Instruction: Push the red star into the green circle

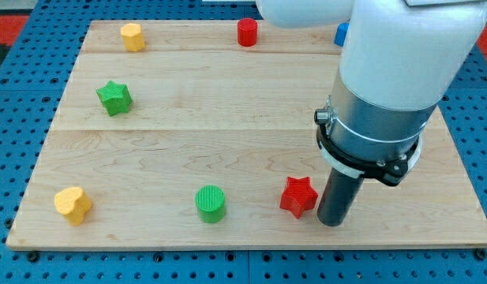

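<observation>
Currently: my tip (331,222) down on the wooden board (227,118), at 3 o'clock of the red star (297,196), just beside its right-hand points; contact or a hair's gap, cannot tell. No pincer fitted, only the straight dark rod, so nothing to spread or close.

Red star near the view's bottom edge, right of centre. Green circle (211,203) at 9 o'clock of the star, near but apart, bare wood between. Tip, star and circle roughly in one line across the view.

Elsewhere on the board: yellow heart (73,205) at the bottom left corner; green star (114,98) at 10 o'clock of the green circle, well apart; yellow block (132,36), shape unclear, at top left; red cylinder (247,32) at top centre; blue block (341,34) at top right, mostly hidden behind the arm's white housing (401,47).
</observation>
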Available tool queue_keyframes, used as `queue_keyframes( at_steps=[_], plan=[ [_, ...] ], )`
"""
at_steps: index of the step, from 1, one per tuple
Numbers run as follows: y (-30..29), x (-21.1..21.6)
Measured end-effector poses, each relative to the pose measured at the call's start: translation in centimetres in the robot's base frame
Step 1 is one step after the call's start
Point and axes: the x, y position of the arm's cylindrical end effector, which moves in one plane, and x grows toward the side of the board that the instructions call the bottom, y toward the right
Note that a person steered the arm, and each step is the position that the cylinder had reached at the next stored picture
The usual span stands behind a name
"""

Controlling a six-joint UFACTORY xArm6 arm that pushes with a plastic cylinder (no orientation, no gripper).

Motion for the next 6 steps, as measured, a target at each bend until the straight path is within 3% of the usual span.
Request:
queue_keyframes(
  at_steps=[3, 4, 5, 6],
  plan=[
    [0.0, -4.7],
    [-2.8, -3.1],
    [-1.7, -0.8],
    [-5.9, -0.6]
  ],
)
